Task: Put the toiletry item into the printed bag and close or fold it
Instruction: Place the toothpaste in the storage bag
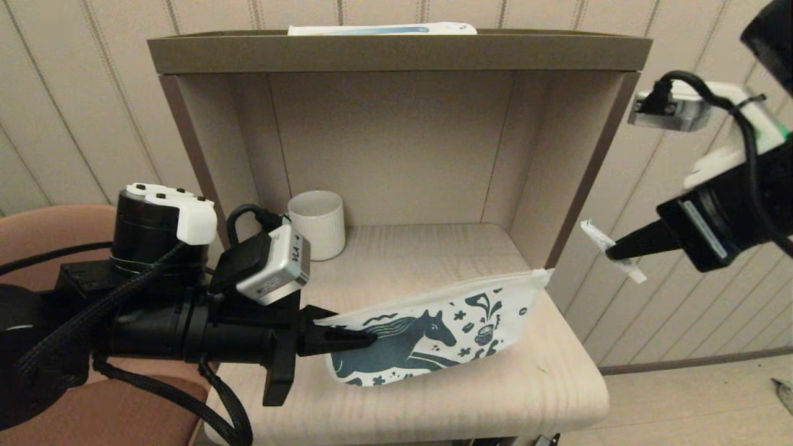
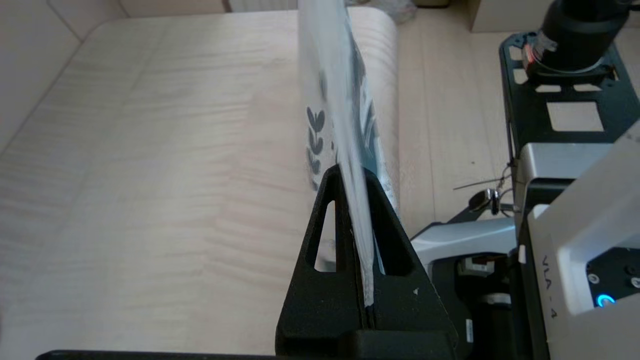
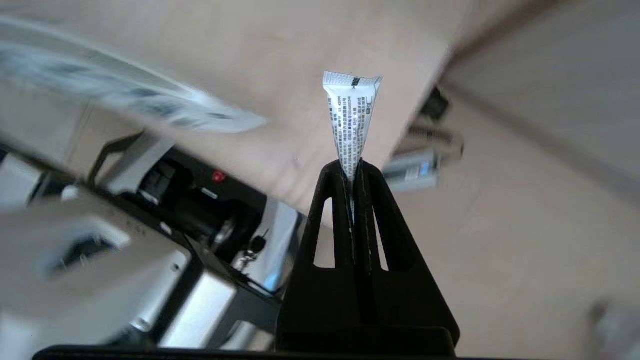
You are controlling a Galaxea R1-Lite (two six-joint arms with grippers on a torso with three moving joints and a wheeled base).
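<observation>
Toiletry tube (image 1: 610, 251), a small crinkled white packet with fine print, is pinched around its middle in the right gripper (image 1: 613, 253), off the shelf's right edge. The left gripper (image 1: 365, 338) clamps the printed bag (image 1: 433, 334), thin and flexible, lifting its near-left corner above the pale wood-grain shelf (image 1: 433, 396), probably to present its mouth.

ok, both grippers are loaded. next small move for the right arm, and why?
Probably carry the right gripper leftward toward the raised end of the printed bag. It pinches the small tube out past the shelf's side, apart from the bag, which the left gripper holds up by its other end.
</observation>
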